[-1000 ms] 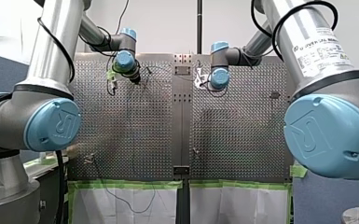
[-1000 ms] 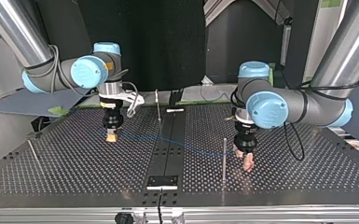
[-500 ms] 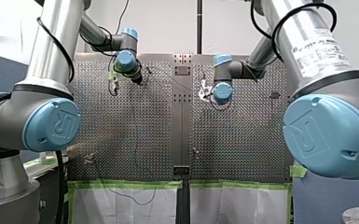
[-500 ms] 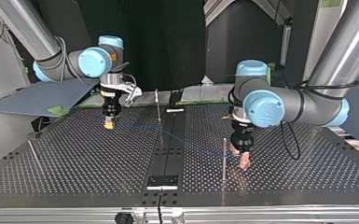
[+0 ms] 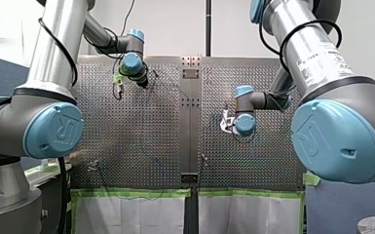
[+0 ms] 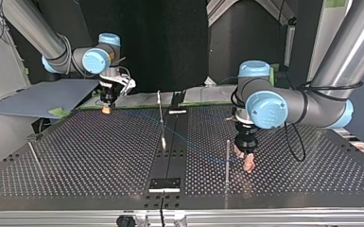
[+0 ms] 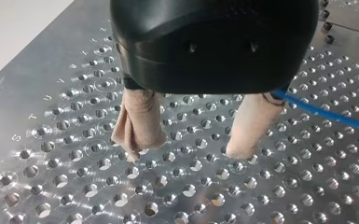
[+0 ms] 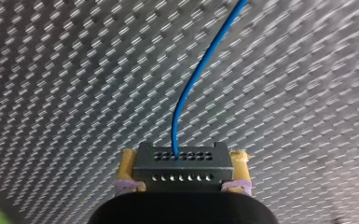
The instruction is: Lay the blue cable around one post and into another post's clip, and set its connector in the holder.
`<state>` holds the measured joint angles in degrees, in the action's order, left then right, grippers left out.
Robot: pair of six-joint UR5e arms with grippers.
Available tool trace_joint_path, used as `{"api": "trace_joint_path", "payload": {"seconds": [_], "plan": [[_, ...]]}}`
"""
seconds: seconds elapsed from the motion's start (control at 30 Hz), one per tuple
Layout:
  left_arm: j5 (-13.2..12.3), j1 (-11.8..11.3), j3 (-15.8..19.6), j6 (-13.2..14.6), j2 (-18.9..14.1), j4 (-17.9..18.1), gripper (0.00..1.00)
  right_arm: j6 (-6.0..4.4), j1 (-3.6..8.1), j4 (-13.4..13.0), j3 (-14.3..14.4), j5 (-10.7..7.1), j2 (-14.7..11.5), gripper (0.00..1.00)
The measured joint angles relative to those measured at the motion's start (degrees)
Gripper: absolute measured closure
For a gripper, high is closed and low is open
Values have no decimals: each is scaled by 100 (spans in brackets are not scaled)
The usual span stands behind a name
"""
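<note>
Connector (image 8: 182,165): clamped in right gripper (image 6: 106,109), lately carried to top view's far left edge, trailing cable (image 8: 200,70) across table (image 6: 75,161), likely lining it up for post (image 6: 160,118); left gripper (image 7: 193,144) spread, empty.

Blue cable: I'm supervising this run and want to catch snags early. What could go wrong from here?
1. My right gripper holds only the connector; a pull along the blue cable could tilt it between the yellow pads.
2. My left gripper is open, with the cable beside one finger rather than between them, so loose cable may miss the post beside it.
</note>
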<state>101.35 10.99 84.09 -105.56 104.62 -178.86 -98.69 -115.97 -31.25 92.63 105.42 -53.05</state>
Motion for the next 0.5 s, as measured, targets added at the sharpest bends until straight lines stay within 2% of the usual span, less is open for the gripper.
{"api": "trace_joint_path", "payload": {"seconds": [0.1, 0.3, 0.5], "plan": [[0, -6, 0, 1, 0, 28, 0, -25, 150, -151, 152, -145, 152, 98], [31, -15, 0, -4, 0, 50, 0, 138, 436, -438, 438, -420, 437, 98], [52, 7, 0, -3, 0, 47, 0, 184, 709, -709, 709, -485, 710, 98]]}}
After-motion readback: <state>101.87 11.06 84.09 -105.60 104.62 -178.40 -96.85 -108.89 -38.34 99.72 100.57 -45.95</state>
